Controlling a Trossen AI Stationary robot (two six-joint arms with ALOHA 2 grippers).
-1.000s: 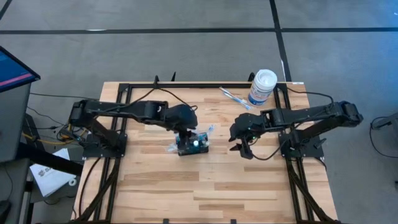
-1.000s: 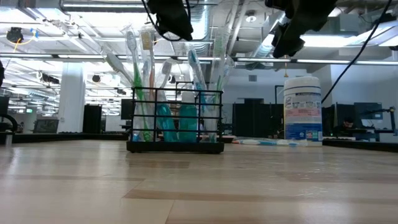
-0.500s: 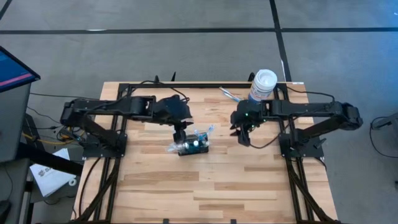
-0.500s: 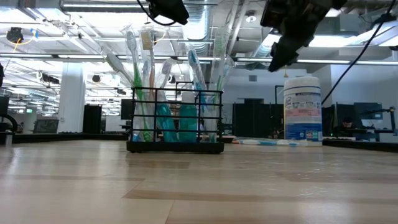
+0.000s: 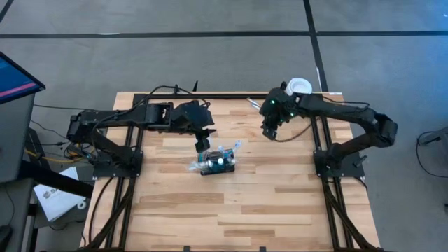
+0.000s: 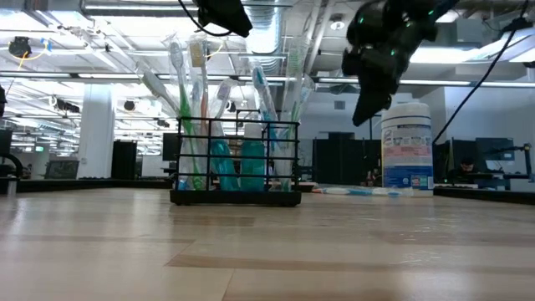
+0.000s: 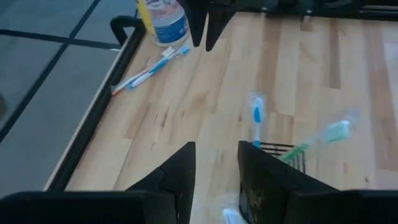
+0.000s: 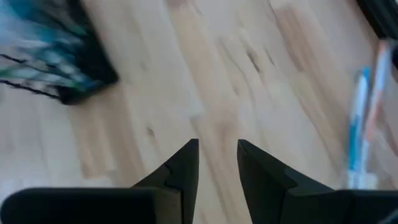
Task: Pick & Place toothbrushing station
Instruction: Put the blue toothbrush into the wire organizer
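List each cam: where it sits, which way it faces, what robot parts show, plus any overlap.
High: overhead, straight down; table, both arms.
Low: table-top height, level; holder, canister, arms dipping in from above.
Left wrist: past own fingers at the holder, loose toothbrushes.
Right wrist: past own fingers, same toothbrushes.
Shared: holder in all four.

Two matte black jointed arms are seen, built of slim tubular links and bulkier joint housings. Loose black cables are looped along each arm. The right claw [image 5: 269,130] is topped by a small green light. Each claw carries two flat, tapered black fingers [image 7: 180,174].
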